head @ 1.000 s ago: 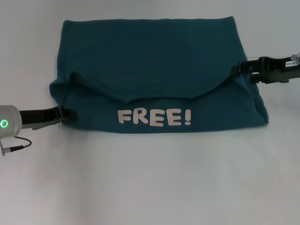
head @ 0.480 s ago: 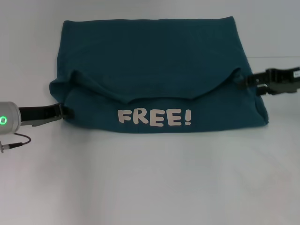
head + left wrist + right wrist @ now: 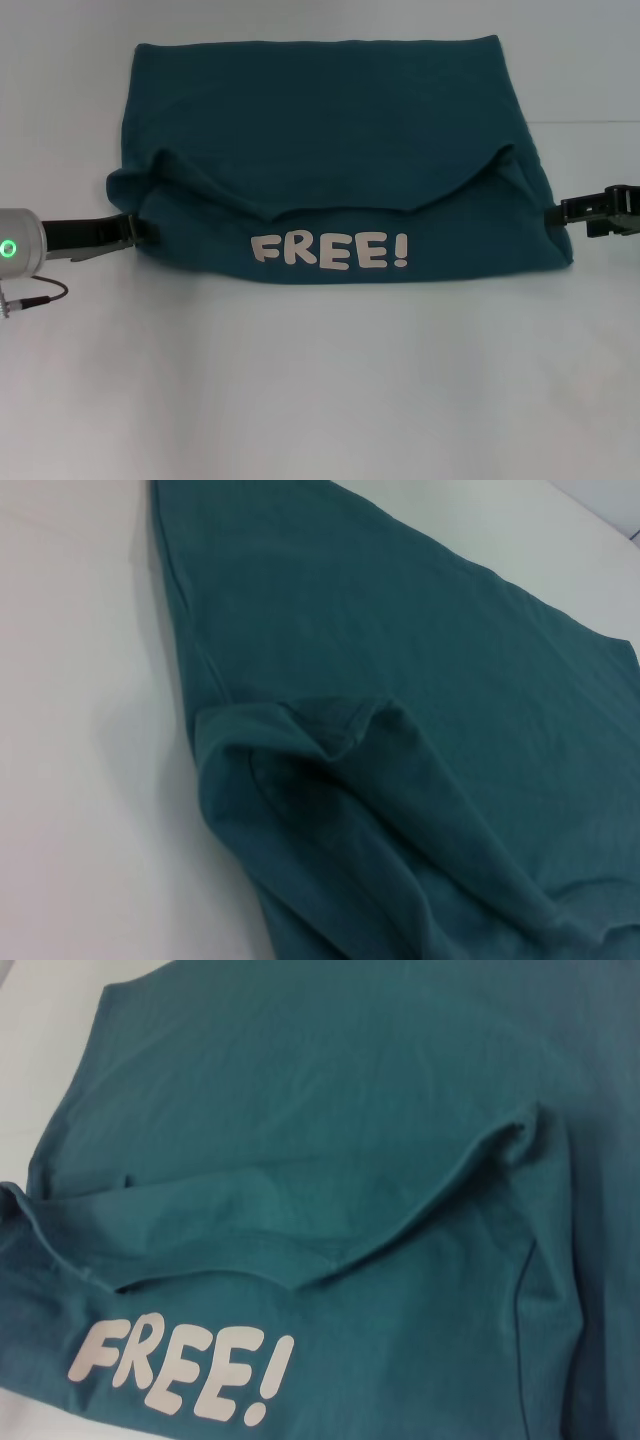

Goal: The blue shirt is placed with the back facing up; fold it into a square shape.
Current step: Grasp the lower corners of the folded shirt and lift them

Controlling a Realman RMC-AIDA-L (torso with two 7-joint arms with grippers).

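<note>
**Folded shirt between two low grippers**

While the blue shirt [image 3: 330,170] lies folded on the white worktop [image 3: 320,380], a gripper sits at each of its side edges. Seen from the head camera, the shirt's near part is turned up over the rest, so that the white "FREE!" lettering [image 3: 329,250] faces up along the near edge, and above it a curved hem runs across the cloth. The far part of the shirt is plain and lies flat.

Low at the shirt's left edge is the left gripper [image 3: 140,233], its dark tip at the cloth near the bunched corner; whether its fingers are apart or together, and whether they pinch the fabric, I cannot tell. On the other side, the right gripper [image 3: 555,212] is at the shirt's right edge, its tip just at the cloth; its fingers are apart.

From the left wrist camera, the shirt [image 3: 400,730] shows a rumpled fold at its corner. From the right wrist camera, the shirt [image 3: 330,1110] shows the curved hem and the lettering [image 3: 182,1370].
</note>
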